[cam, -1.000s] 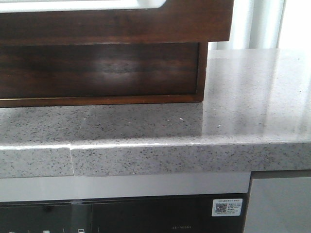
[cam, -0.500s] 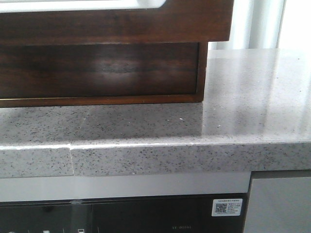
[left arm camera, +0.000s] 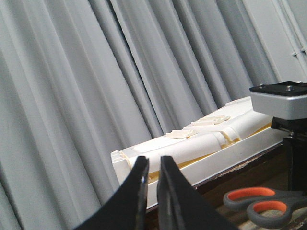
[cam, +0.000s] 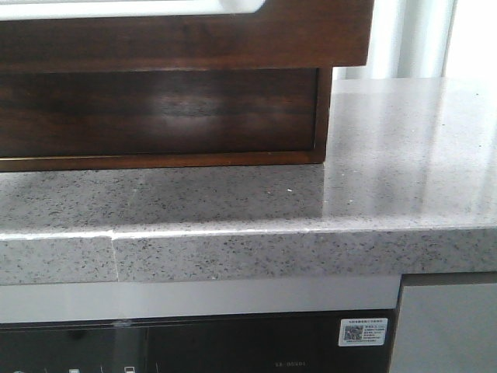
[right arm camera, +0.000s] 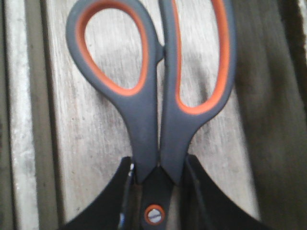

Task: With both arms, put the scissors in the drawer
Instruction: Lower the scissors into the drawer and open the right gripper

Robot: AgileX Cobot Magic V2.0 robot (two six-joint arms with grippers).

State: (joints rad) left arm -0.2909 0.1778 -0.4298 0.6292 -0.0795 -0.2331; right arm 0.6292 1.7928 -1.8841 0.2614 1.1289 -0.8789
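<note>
The scissors [right arm camera: 158, 100] are seen closest in the right wrist view. Their long axis runs in line with the gripper fingers: the 2 grey, orange-lined finger loops point away from the right gripper [right arm camera: 156, 191], and the orange pivot dot sits between the fingertips. The blades are hidden below the frame edge. The handles lie closed against each other.

The right gripper is clamped on the scissors at the neck, just above the pivot, with 1 black finger [right arm camera: 125, 191] pressed on each side of the handle shanks. Beneath the scissors is a pale, worn wooden surface [right arm camera: 96, 153] with darker wood at either side.

In the left wrist view, the left gripper [left arm camera: 153, 184] has its fingers drawn to a narrow slit, nearly touching, with nothing between them. The scissors handles [left arm camera: 261, 203] appear just beside it, lying roughly level, under a grey camera housing [left arm camera: 280, 98]. Behind stand a white moulded tray [left arm camera: 201, 143] and grey curtains [left arm camera: 72, 96].

The front view shows the drawer [cam: 155, 113], a dark brown glossy front on a speckled grey countertop [cam: 388, 171]. Neither arm nor scissors appears in this view.
</note>
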